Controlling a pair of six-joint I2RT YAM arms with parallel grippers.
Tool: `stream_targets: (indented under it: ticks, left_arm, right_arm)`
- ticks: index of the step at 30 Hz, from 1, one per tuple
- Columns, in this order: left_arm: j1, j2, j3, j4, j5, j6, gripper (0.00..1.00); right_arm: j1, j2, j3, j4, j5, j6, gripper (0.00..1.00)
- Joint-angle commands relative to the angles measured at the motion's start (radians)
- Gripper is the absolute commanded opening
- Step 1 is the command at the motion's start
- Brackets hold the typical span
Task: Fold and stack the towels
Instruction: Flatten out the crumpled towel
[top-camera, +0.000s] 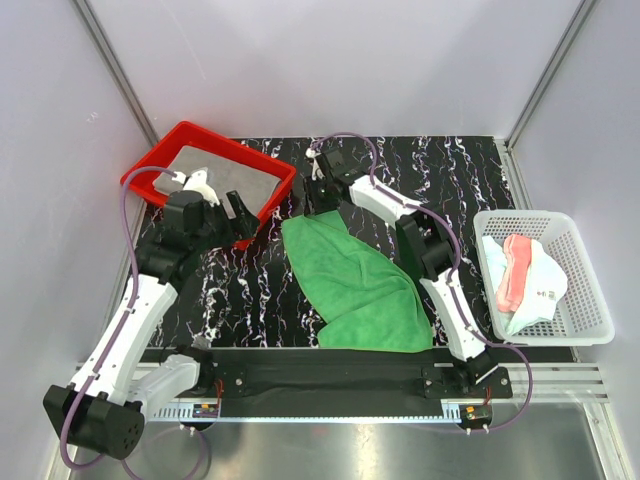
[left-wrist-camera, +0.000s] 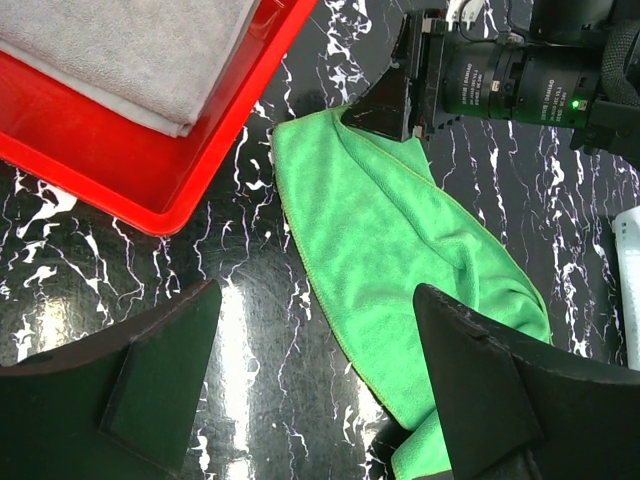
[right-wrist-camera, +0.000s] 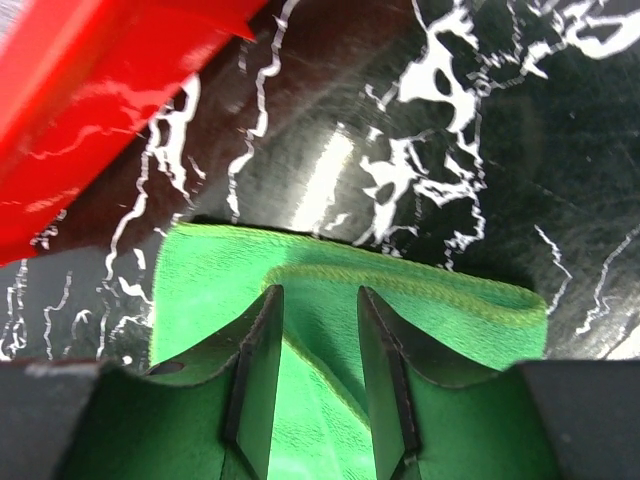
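We saw the green towel (top-camera: 360, 280) lying spread and rumpled on the black marbled counter (top-camera: 250, 290), its far corner directly under the right tool (right-wrist-camera: 315, 300). That tool's fingers stood partly apart, astride the towel's hemmed edge with green cloth between them. We could not tell whether they were pinching it. We judged they sat there to take the corner for a fold. The left tool (left-wrist-camera: 320, 400) hung wide open and held nothing. The red tray (left-wrist-camera: 150, 200) lay ahead to its left, and the green towel ran ahead and under its right finger, probably so it could take the other edge. The grey towel (left-wrist-camera: 130, 50) lay folded in the tray. Well off to the right tool's side, the white towel (top-camera: 545, 285) and pink towel (top-camera: 515, 270) waited unfolded in the mesh basket (top-camera: 590, 335).
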Motion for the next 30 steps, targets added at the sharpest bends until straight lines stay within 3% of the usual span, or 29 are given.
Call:
stream_targets:
  ticks: [1, 16, 19, 20, 24, 30]
  left_arm:
    - [0.005, -0.006, -0.013, 0.067, 0.03, 0.01, 0.84]
    - [0.005, -0.014, -0.022, 0.064, 0.039, 0.011, 0.83]
    - [0.005, -0.011, -0.028, 0.071, 0.044, 0.011, 0.83]
    - [0.005, -0.006, -0.03, 0.074, 0.045, 0.017, 0.82]
    - [0.003, 0.055, -0.024, 0.056, 0.03, 0.059, 0.76]
    - [-0.082, 0.256, 0.132, -0.028, -0.046, 0.057, 0.73]
  right_arm:
    - [0.027, -0.075, -0.003, 0.055, 0.005, 0.006, 0.43]
    - [0.063, -0.005, 0.035, -0.013, 0.117, -0.046, 0.41]
    - [0.064, -0.012, 0.014, 0.005, 0.146, -0.046, 0.31]
    - [0.064, -0.026, 0.008, 0.009, 0.155, -0.047, 0.2]
    - [0.064, -0.104, -0.056, 0.038, 0.218, -0.06, 0.04]
    - [0.046, -0.239, -0.156, 0.067, 0.284, -0.052, 0.0]
